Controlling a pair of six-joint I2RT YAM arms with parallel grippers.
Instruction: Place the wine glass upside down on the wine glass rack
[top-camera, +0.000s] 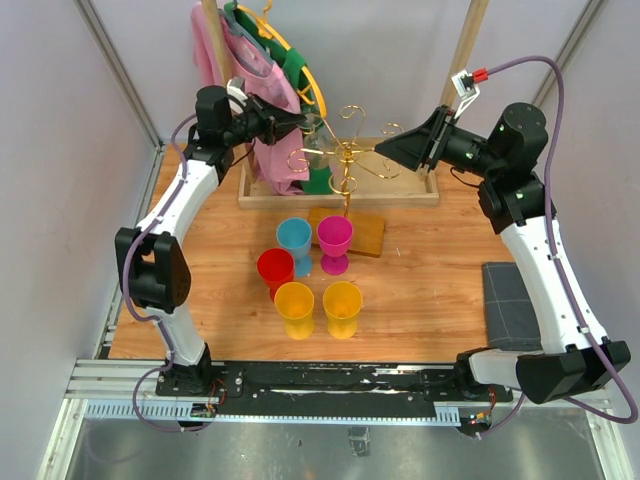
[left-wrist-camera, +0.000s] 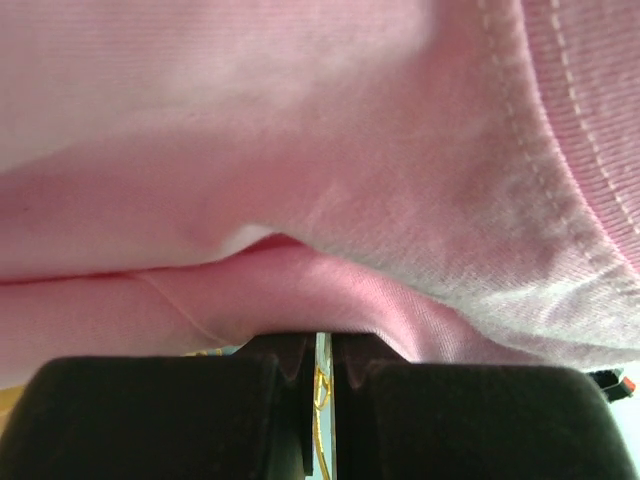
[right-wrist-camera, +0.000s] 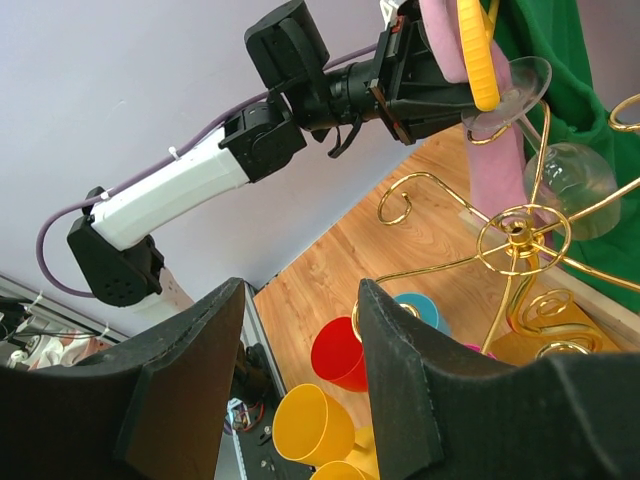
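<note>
The gold wine glass rack (top-camera: 347, 157) stands on its small wooden base mid-table, and its curled arms fill the right of the right wrist view (right-wrist-camera: 517, 232). The clear wine glass (right-wrist-camera: 573, 178) hangs upside down, foot up and bowl down, beside the rack's far-left arms; it is faint in the top view (top-camera: 316, 137). My left gripper (top-camera: 298, 122) is shut on the glass's foot (right-wrist-camera: 520, 80), and a thin glass edge shows between its jaws (left-wrist-camera: 325, 345). Pink cloth covers most of that view. My right gripper (top-camera: 398, 150) is open and empty (right-wrist-camera: 300, 370), just right of the rack.
Behind the rack is a wooden clothes rail (top-camera: 338, 190) with pink (top-camera: 262, 95) and green garments on hangers, touching my left gripper. Blue (top-camera: 294, 240), magenta (top-camera: 335, 240), red (top-camera: 275, 270) and two yellow cups (top-camera: 318, 305) stand in front. A dark mat (top-camera: 510, 300) lies right.
</note>
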